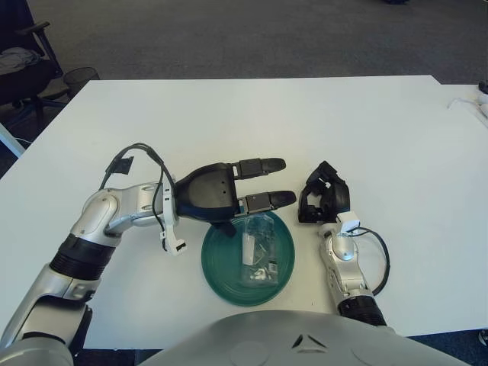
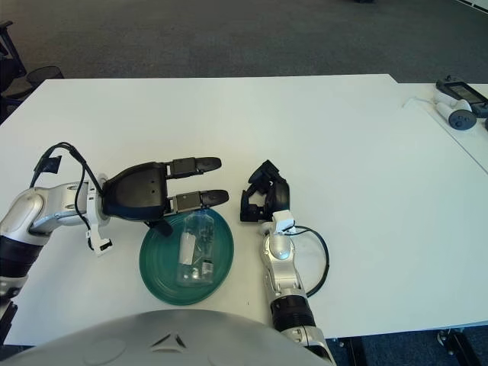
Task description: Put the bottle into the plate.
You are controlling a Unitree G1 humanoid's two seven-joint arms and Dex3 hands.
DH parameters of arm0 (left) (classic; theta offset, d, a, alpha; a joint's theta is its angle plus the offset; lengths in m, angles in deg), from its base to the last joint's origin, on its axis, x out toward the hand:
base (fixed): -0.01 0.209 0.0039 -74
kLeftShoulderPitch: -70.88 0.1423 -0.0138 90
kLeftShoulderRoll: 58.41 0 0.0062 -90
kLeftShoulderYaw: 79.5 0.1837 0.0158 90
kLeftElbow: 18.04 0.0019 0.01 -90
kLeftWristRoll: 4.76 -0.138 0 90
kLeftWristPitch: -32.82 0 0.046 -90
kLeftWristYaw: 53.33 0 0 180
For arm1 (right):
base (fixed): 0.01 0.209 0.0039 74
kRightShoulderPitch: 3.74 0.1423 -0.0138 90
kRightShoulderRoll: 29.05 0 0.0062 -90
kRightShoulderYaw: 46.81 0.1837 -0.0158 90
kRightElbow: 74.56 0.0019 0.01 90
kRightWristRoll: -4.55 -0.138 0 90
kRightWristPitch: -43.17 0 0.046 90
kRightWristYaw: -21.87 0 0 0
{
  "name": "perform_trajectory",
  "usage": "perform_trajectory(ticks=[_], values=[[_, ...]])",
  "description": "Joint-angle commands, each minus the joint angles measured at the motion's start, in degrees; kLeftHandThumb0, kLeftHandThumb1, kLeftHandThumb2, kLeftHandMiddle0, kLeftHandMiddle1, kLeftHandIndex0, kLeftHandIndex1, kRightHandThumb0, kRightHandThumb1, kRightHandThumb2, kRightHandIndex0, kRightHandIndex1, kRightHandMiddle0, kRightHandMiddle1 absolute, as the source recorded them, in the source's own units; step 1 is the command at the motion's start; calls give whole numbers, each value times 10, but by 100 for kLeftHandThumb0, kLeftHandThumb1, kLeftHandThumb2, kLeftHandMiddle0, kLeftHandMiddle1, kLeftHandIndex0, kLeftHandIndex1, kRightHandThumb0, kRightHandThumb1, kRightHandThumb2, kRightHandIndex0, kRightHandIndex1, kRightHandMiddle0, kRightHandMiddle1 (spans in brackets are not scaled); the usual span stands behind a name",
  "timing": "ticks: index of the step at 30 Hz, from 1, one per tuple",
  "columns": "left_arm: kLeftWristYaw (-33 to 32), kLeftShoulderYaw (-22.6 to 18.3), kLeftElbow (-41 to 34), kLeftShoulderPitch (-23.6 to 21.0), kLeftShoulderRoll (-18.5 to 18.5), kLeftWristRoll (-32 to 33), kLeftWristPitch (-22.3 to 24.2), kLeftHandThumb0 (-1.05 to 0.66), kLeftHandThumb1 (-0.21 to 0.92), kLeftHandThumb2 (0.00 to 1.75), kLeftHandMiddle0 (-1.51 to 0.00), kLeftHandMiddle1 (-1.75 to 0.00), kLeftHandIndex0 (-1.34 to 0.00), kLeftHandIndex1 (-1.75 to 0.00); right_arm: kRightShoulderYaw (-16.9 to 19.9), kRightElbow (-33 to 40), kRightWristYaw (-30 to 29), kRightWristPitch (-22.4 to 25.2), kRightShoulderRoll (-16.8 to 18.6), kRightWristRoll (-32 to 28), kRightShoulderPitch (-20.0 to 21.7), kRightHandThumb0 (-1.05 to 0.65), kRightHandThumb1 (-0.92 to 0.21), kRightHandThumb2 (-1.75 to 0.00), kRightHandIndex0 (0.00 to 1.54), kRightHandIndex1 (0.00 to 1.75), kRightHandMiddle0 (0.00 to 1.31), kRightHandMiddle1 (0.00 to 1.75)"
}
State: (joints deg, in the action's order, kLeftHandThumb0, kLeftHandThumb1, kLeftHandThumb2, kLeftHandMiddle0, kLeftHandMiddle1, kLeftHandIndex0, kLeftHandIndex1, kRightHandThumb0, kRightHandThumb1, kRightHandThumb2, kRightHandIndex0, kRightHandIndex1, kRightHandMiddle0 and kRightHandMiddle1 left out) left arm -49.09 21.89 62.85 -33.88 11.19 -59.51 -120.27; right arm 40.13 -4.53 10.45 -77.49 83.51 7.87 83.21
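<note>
A clear plastic bottle (image 1: 257, 252) lies on its side inside the round green plate (image 1: 216, 268) near the table's front edge. My left hand (image 1: 263, 183) is just above the plate's far rim, fingers stretched out to the right and spread, holding nothing. My right hand (image 1: 322, 197) shows to the right of the plate with its fingers curled and nothing in them.
The white table (image 1: 252, 122) spreads out behind the plate. A dark office chair (image 1: 19, 53) stands off the table's far left corner. Small devices with a white cable (image 2: 457, 107) lie at the far right edge.
</note>
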Motion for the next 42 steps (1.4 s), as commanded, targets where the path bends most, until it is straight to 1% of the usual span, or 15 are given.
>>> perform_trajectory(ticks=[1, 13, 19, 24, 26, 28, 29, 30, 32, 34, 36, 37, 38, 39, 42], values=[[-11, -1, -19, -28, -15, -23, -10, -87, 92, 56, 0, 0, 0, 0, 16, -134, -10, -6, 18, -11, -57, 0, 12, -175, 96, 159, 74, 175], [-33, 2, -32, -31, -1, -46, -6, -90, 92, 59, 0, 0, 0, 0, 17, -135, -9, -15, 26, -19, -61, 0, 11, -175, 95, 161, 73, 175], [-28, 3, -38, -37, -10, -53, -5, -91, 92, 57, 0, 0, 0, 0, 23, -168, 7, -43, 25, -31, -46, 0, 12, -175, 96, 159, 73, 175], [-6, -17, -26, -70, -50, -11, -10, -88, 92, 55, 0, 0, 0, 0, 18, -165, 6, -20, 23, -21, -48, 0, 13, -175, 98, 156, 74, 175], [1, -26, 6, -114, -71, 22, -11, -86, 92, 55, 0, 0, 0, 0, 11, -145, 22, -16, 24, -27, -59, 0, 12, -175, 98, 157, 74, 175], [2, -35, 38, -143, -82, 48, -2, -83, 92, 55, -2, -1, -1, 0, 4, -122, 44, -8, 24, -37, -72, 0, 12, -175, 98, 158, 73, 175], [16, -41, 49, -142, -74, 89, 31, -82, 92, 56, -5, -3, -2, -1, 3, -118, 52, -1, 23, -41, -73, 0, 12, -175, 97, 158, 73, 175], [26, -44, 57, -142, -69, 119, 55, -80, 92, 54, -15, -8, -1, -31, 3, -116, 58, 5, 23, -43, -74, 0, 11, -175, 97, 159, 72, 175], [27, -55, 58, -111, -40, 174, 105, -78, 92, 52, -26, -16, 0, -63, 6, -113, 66, 14, 23, -46, -73, 0, 11, -175, 97, 160, 72, 175], [6, -77, 73, -71, -5, 245, 150, -76, 92, 50, -33, -27, 0, -86, 9, -108, 76, 25, 26, -52, -73, 0, 11, -175, 96, 161, 71, 175], [-6, -93, 89, -53, 14, 301, 174, -73, 89, 52, -33, -60, -1, -113, 11, -105, 83, 31, 28, -56, -73, 0, 10, -175, 96, 162, 71, 175], [-21, -105, 100, -48, 31, 333, 181, -73, 88, 52, -32, -67, -1, -117, 11, -102, 84, 35, 29, -56, -73, 0, 10, -175, 96, 162, 71, 175], [-31, -114, 106, -44, 43, 355, 186, -70, 84, 57, -33, -89, -6, -130, 12, -99, 86, 38, 29, -56, -73, 0, 10, -175, 96, 162, 70, 175], [-58, -133, 107, -40, 77, 386, 207, -68, 79, 62, -33, -105, -8, -138, 12, -95, 87, 43, 30, -58, -74, 0, 10, -174, 96, 162, 70, 175], [-94, -174, 102, -35, 128, 447, 254, -50, 61, 89, -47, -152, -33, -161, 12, -85, 92, 53, 32, -62, -78, 0, 9, -173, 95, 162, 69, 175]])
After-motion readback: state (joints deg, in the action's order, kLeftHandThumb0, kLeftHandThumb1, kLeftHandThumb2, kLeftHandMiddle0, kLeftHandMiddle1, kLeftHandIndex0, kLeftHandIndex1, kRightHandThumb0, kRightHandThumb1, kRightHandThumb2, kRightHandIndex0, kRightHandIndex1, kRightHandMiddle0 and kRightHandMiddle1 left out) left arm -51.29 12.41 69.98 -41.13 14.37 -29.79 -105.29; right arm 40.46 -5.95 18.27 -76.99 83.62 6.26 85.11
